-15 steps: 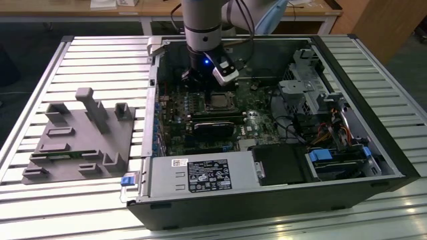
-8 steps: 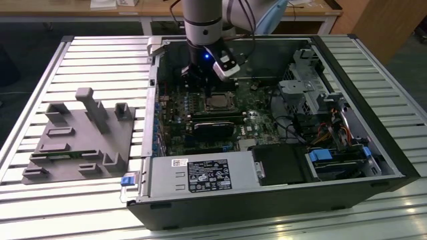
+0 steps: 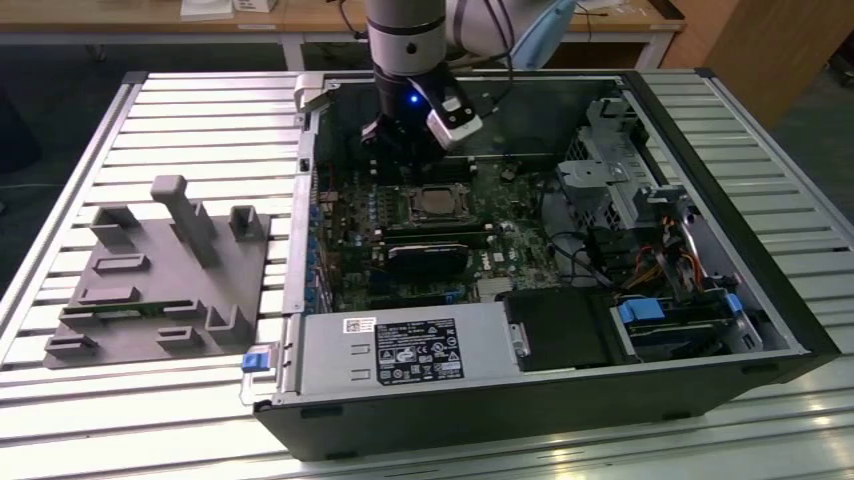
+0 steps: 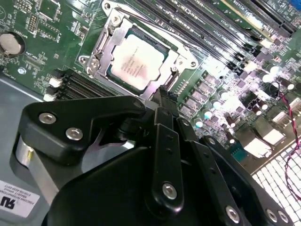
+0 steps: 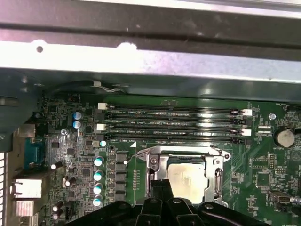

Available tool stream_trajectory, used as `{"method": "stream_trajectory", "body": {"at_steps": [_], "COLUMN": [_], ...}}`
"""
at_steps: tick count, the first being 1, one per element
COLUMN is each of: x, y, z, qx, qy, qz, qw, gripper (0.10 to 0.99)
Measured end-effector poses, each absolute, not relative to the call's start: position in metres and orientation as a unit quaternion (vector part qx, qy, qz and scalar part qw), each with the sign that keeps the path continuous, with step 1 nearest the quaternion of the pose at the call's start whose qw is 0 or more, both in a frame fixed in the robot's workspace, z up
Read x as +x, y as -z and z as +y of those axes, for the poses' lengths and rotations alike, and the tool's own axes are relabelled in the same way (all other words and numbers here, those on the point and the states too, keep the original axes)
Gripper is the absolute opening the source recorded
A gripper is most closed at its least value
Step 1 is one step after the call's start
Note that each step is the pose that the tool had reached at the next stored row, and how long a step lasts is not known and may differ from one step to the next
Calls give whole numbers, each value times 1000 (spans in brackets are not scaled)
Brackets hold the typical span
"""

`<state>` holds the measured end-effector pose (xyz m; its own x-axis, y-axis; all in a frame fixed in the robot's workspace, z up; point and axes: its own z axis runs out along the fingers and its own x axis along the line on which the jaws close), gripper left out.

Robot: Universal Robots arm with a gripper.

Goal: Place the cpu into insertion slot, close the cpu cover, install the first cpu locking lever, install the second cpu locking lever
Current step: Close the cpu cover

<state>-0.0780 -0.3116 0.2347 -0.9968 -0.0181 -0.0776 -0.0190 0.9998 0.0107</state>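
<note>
Look into the open computer case (image 3: 561, 410) lying on the slatted table (image 3: 200, 110) and find the arm (image 3: 407, 40) hanging over the far half of the green motherboard (image 3: 523, 238). Follow it to the gripper (image 4: 164, 96), poised right at the edge of the insertion slot (image 3: 412, 207), on its far side in the exterior view; hard to say whether touching. Read the fingers as clenched, pressed together in both wrist views with nothing seen between them. Find the cpu (image 4: 137, 63) seated in the slot, silvery top up, framed by the cpu cover (image 4: 104, 47) lying flat over it. Note a thin locking lever (image 4: 155, 29) stretched along one side of the cover, and long black memory slots (image 5: 174, 125) just beside the socket. Off at the exterior view's left, close beside the case, spot a grey moulded fixture (image 3: 160, 270) resting on the table.
</note>
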Motion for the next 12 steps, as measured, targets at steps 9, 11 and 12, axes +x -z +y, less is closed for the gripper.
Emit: {"method": "stream_trajectory", "body": {"at_steps": [9,11,12], "x": [-59,-53,-50], "y": [-235,-235,-235], "z": [-312,-312,-312], "qx": [-9,-9,-9], "qy": [-5,-5,-5], "qz": [999,999,999], "qw": [39,39,39], "gripper": [106,106,106]}}
